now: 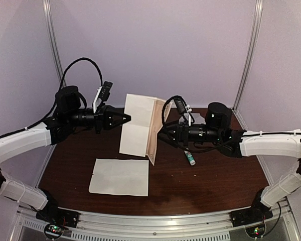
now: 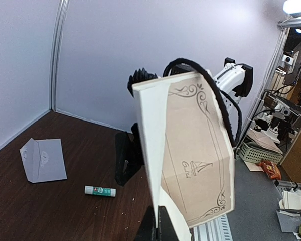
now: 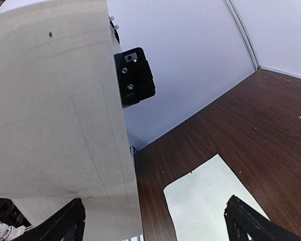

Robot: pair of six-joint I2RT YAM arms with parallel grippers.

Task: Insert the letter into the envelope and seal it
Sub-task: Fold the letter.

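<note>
Holding up: left gripper (image 1: 126, 119), fingers pressed together on a printed cream sheet (image 1: 138, 125), standing it upright in mid-air, probably to hand it over.
right gripper (image 1: 160, 131): fingers (image 3: 243, 221) spread wide at the sheet's other edge, gripping nothing.
plain white sheet (image 1: 119, 176): flat on the table (image 1: 215, 186), front left.
envelope (image 2: 44, 160): on the table past the glue stick (image 1: 190, 158), toward the back wall.
In the way: that sheet, hanging between both arms.

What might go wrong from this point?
The letter stands upright, pinched only by the shut left pincer; the open right pincer straddles its free edge and, closing off-line, could crease it askew or pull it loose. The glue stick lies near the right arm and might get knocked away.
</note>
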